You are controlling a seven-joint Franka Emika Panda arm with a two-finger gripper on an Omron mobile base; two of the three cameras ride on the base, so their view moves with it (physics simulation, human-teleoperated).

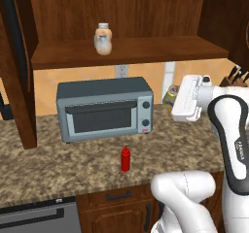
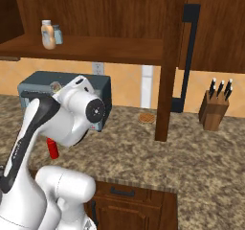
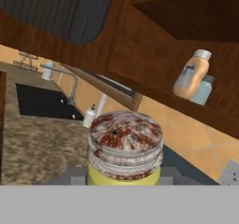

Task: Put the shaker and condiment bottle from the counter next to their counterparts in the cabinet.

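Item 1, cabinet (image 1: 131,52): dark reddish-brown wood, wall-mounted, 1 wide plank shelf. On the shelf stand their counterparts (image 1: 103,39), a peach-orange bottle with a white cap and a greyish clear shaker, touching or nearly so, left of the shelf's middle in the left base view.

Item 2, toaster oven (image 1: 104,108): grey-blue, glass door, 2 knobs on its right panel. It stands on the bench (image 1: 58,164) below the shelf, against the tan back wall.

Item 3, condiment bottle (image 1: 126,158): all red, tapered nozzle, upright on the bench just in front of the toaster oven, toward its right end. In the right base view it shows partly behind the arm.

Item 4, shaker (image 3: 125,152): yellow-green translucent body, mottled grey metal cap. It is held off the bench, to the right of the toaster oven and below shelf level. In the left base view a sliver of it shows at the left edge of the white hand.

Item 5, tool (image 1: 171,99): clamped on the shaker; the hand view looks straight over the cap, with the shelf pair at upper right.

Item 6, knife block (image 2: 213,109): brown wood, dark handles, on the bench at far right.
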